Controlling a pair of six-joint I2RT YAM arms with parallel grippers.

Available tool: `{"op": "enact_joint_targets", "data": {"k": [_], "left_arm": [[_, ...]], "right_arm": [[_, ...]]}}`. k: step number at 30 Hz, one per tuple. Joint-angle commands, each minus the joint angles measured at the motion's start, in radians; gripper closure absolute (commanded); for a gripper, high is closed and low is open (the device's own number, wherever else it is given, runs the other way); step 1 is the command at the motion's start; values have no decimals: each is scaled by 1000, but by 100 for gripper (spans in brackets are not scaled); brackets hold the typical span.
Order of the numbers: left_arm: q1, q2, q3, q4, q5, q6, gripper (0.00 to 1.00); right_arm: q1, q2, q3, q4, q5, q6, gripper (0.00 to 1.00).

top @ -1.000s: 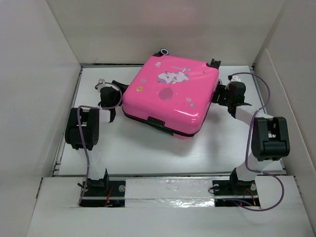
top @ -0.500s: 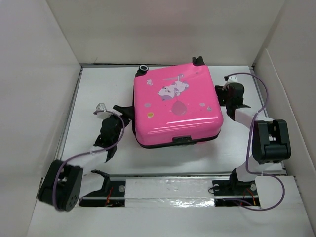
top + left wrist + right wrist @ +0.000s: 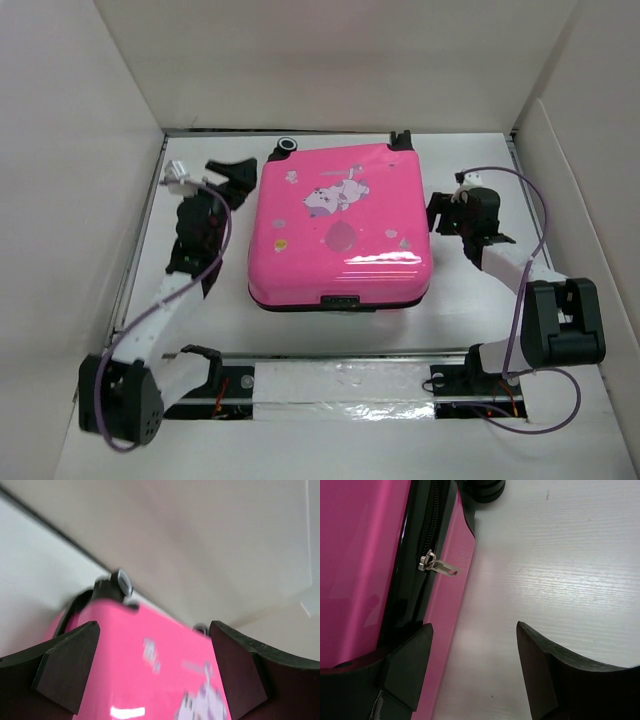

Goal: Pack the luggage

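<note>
Noting the right gripper (image 3: 472, 630) first: its jaws are standing apart and gripping nothing. One finger is hanging over the side wall of the luggage (image 3: 340, 225), the other over bare table (image 3: 570, 580). Just ahead of the fingertips a metal zipper pull (image 3: 440, 569) is sticking out sideways from the black zipper track (image 3: 427, 525). A black wheel (image 3: 485, 487) is showing beyond that.

The left gripper (image 3: 240, 172) is likewise spread and empty. It is moving fast, high over the table near the far-left corner of the case, clear of the shell.

Likely step: closing the zip. To do that well, the right fingers should be lining up on the pull's flat tab and pinching it squarely. The draw should run along the track, not away from the shell. The left arm should be coming down to brace the opposite corner, so the case is not sliding or turning under the tug.

The pink case is lying flat in the middle of the table, printed lid up, both shells together. Nothing inside is showing, so its contents cannot be told. How far the zip is run is also unclear.
</note>
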Motion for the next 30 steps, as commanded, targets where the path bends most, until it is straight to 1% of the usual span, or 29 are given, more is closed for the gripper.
{"op": "enact_joint_targets", "data": {"k": [1, 2, 3, 4, 5, 6, 7, 8, 9, 10, 11, 13, 14, 15, 20, 21, 23, 24, 26, 27, 28, 29, 30], "left_arm": [[111, 254, 269, -18, 181, -12, 8], [135, 324, 331, -27, 289, -11, 8], [152, 390, 408, -70, 331, 21, 8], [167, 537, 492, -134, 354, 35, 7], [190, 617, 675, -185, 441, 57, 7], [199, 689, 773, -293, 492, 84, 7], [199, 834, 865, -355, 529, 132, 6], [215, 904, 1031, -395, 628, 161, 6], [228, 967, 1117, -483, 678, 186, 5], [238, 1092, 1201, -542, 712, 216, 4], [238, 1146, 1335, -561, 805, 230, 3], [268, 1252, 1415, -559, 899, 224, 1], [268, 1274, 1444, -483, 984, 200, 1], [268, 1291, 1447, -457, 1021, 178, 1], [281, 1377, 1510, -395, 1120, 144, 1], [269, 1385, 1509, -369, 1146, 122, 1], [258, 1399, 1477, -340, 1155, 105, 1], [244, 1399, 1449, -263, 1174, 88, 1], [232, 1406, 1385, -184, 1209, 8, 1], [221, 1408, 1354, -70, 1218, -29, 1], [221, 1408, 1323, 0, 1226, -114, 1], [212, 1409, 1277, 51, 1229, -153, 1], [203, 1411, 1257, 144, 1238, -187, 1]], "right_arm": [[12, -49, 5, 70, -82, 47, 25], [12, -54, -6, 76, -84, 46, 25], [12, -57, -14, 82, -87, 47, 23], [12, -60, -23, 89, -88, 47, 22], [12, -61, -37, 100, -91, 49, 22], [12, -63, -40, 100, -91, 49, 20], [12, -63, -43, 99, -94, 47, 20], [12, -68, -47, 99, -95, 47, 20], [12, -71, -55, 99, -91, 46, 18], [12, -72, -60, 100, -93, 47, 18], [12, -77, -63, 108, -93, 52, 18], [12, -74, -67, 111, -96, 52, 16], [12, -66, -67, 109, -96, 50, 14], [12, -61, -67, 111, -99, 52, 14], [23, -43, -61, 108, -104, 42, 13], [32, -41, -58, 109, -102, 42, 12], [32, -40, -55, 108, -102, 42, 12], [32, -38, -55, 106, -101, 42, 10], [32, -35, -52, 100, -93, 33, 10], [32, -34, -54, 99, -90, 35, 10], [32, -34, -52, 97, -90, 33, 10], [32, -31, -52, 96, -90, 33, 10], [41, -31, -51, 93, -91, 32, 10]]}}
